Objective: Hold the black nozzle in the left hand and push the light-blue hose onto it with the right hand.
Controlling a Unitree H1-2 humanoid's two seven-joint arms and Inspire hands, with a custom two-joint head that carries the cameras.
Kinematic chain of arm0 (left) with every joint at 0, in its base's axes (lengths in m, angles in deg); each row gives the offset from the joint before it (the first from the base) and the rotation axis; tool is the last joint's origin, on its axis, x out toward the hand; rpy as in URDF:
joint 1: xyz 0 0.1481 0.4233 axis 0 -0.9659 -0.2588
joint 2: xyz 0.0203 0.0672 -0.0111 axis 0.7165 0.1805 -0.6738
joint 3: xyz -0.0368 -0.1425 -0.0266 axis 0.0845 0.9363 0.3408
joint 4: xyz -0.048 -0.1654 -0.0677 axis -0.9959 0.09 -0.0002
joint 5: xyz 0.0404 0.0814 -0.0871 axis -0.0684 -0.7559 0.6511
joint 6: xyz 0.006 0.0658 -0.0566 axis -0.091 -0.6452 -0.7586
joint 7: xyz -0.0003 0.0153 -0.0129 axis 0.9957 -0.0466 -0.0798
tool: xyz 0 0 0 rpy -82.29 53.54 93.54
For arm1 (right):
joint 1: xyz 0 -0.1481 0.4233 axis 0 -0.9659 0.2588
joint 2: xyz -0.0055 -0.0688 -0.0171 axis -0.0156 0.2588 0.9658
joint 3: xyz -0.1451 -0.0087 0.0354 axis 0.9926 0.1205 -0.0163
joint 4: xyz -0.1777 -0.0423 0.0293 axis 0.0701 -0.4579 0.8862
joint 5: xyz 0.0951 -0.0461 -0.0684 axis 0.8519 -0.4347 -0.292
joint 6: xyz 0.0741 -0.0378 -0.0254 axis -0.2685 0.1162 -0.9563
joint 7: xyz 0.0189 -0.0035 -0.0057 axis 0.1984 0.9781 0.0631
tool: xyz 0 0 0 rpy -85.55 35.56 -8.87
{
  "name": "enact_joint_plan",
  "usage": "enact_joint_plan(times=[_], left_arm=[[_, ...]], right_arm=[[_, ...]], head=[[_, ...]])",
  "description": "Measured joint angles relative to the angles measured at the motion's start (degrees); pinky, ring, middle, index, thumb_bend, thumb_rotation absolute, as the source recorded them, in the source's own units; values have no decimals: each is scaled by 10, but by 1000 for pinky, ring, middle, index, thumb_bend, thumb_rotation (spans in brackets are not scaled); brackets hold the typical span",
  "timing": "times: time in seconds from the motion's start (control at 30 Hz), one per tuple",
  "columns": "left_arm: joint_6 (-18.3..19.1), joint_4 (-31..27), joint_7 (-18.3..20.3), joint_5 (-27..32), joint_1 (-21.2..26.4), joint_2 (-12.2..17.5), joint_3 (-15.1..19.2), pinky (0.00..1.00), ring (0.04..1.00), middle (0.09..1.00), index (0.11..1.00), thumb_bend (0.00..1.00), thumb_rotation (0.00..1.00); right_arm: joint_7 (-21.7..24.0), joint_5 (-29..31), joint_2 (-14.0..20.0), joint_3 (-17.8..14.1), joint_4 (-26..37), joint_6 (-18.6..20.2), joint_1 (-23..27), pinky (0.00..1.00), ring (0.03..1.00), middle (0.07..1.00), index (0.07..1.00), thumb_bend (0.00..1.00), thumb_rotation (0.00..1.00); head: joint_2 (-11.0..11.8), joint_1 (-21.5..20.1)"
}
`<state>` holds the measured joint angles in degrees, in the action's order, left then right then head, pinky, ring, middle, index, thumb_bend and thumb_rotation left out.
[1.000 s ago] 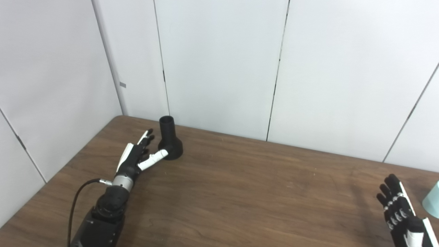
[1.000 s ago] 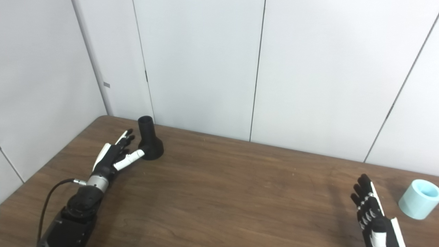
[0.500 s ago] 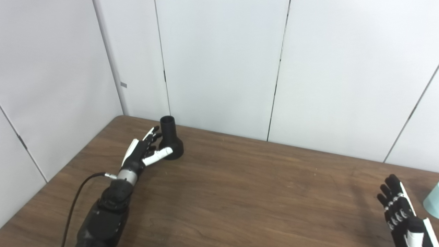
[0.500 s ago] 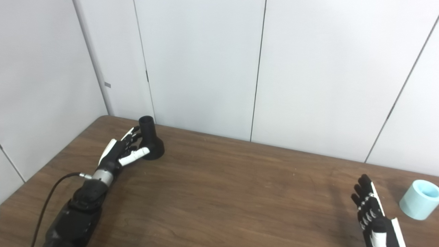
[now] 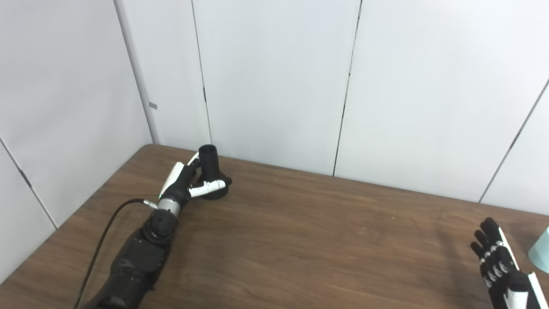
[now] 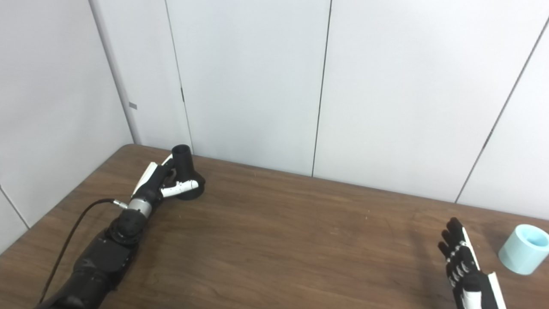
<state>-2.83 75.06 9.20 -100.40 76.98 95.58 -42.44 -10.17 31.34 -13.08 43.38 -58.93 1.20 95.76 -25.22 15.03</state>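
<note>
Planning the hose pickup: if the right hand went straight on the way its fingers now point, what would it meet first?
Likely nothing: the right hand points up-table toward the wall, and the light-blue hose sits off to its right.

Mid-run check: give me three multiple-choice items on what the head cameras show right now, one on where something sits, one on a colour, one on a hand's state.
1. Where does the black nozzle stand?
A. Far left part of the table, near the wall
B. Middle of the table
C. Beside the right hand

2. What colour is the hose piece near the right edge?
A. Red
B. Light blue
C. Yellow

3. What is the right hand doing?
A. Gripping the hose
B. Pressing on the nozzle
C. Open, holding nothing

Key: 1 A, the nozzle stands upright on its flared base close to the wall panels, with the left hand around it. 2 B, the short tube is pale blue against the brown table. 3 C, its fingers are spread and it is apart from the hose.
</note>
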Motion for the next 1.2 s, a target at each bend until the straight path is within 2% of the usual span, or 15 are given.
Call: enact_joint_plan(times=[0.3,0.4,0.43,0.5,0.53,0.57,0.6,0.67,0.73,0.93,1.2], left_arm=[[-3,5,3,12,7,1,1,868,910,895,881,1000,412],[-8,5,2,19,6,2,6,819,865,858,828,1000,377],[-12,5,2,25,5,2,12,728,792,770,751,972,318],[-19,6,2,42,4,1,25,649,719,692,692,939,257],[-22,7,2,51,4,0,32,568,629,615,639,891,177],[-23,8,2,60,4,-1,38,498,554,556,567,712,121],[-24,9,2,67,4,-2,44,433,487,502,528,620,89],[-27,14,1,78,4,-5,48,284,344,398,491,543,60],[-31,17,1,78,4,-5,42,193,256,331,482,526,59],[-37,16,1,62,5,-3,6,125,193,266,479,521,78],[-49,16,4,63,4,-1,-4,131,201,288,481,517,78]], right_arm=[[-1,-3,-1,0,2,5,-1,974,1000,1000,990,731,1000],[-1,-5,-1,0,2,6,-1,975,1000,1000,990,729,1000],[-1,-6,-1,0,2,6,-1,975,1000,1000,990,727,1000],[-1,-6,-2,0,3,6,-1,976,1000,1000,990,726,1000],[-1,-6,-2,0,4,6,-1,976,1000,1000,991,725,1000],[-1,-6,-2,0,4,7,-1,976,1000,1000,991,725,1000],[-1,-6,-2,0,4,7,-2,977,1000,1000,991,725,1000],[-1,-6,-2,0,4,7,-2,977,1000,1000,991,724,1000],[-1,-6,-2,0,4,7,-2,977,1000,1000,991,724,1000],[-1,-6,-2,0,5,9,-2,977,1000,1000,990,724,1000],[-1,-7,-4,0,14,14,-7,977,1000,1000,990,725,1000]], head=[[-1,0],[-1,0],[-3,0],[-4,1],[-4,1],[-4,1],[-4,1],[-4,1],[-5,1],[-10,0],[-13,-4]])
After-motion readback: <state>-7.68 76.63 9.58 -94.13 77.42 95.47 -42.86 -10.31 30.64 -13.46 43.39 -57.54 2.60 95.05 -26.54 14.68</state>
